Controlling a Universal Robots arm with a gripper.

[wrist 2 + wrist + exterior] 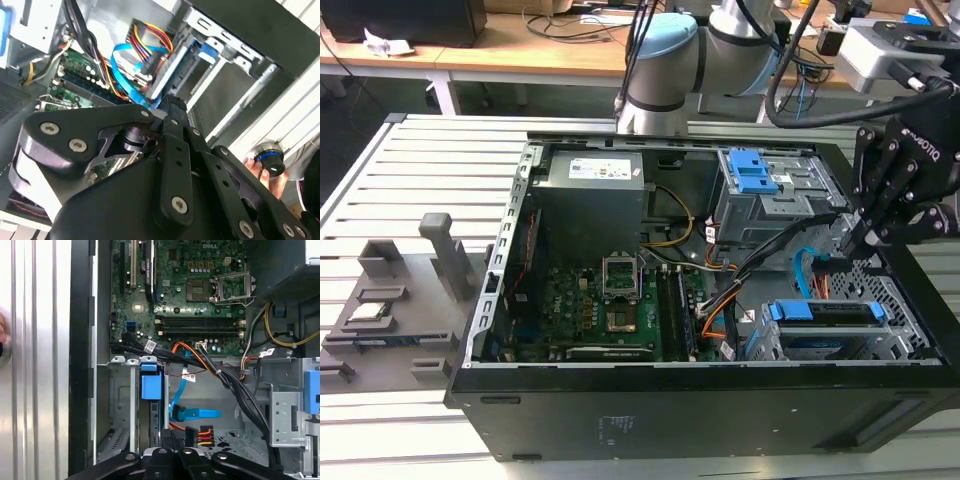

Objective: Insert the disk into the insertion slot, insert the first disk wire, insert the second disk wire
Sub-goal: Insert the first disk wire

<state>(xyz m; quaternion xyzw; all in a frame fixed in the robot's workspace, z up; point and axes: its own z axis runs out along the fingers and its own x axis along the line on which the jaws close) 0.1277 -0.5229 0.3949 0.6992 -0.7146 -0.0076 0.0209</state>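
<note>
Blue-framed disk (832, 312) sits in insertion slot (768, 350) — long axis L-R across exterior view — gripper (850, 242) pinched shut, hold unclear.

exterior view: I look down from high, well back, over whole computer case (480, 390) | first wrist view: close, straight down on motherboard (200, 300) | second wrist view: closer, tilted | all three share insertion slot (120, 405)

claw (174, 447): cut by picture edge in first wrist view | disk (825, 313): mostly hidden in insertion slot (890, 342)
</note>
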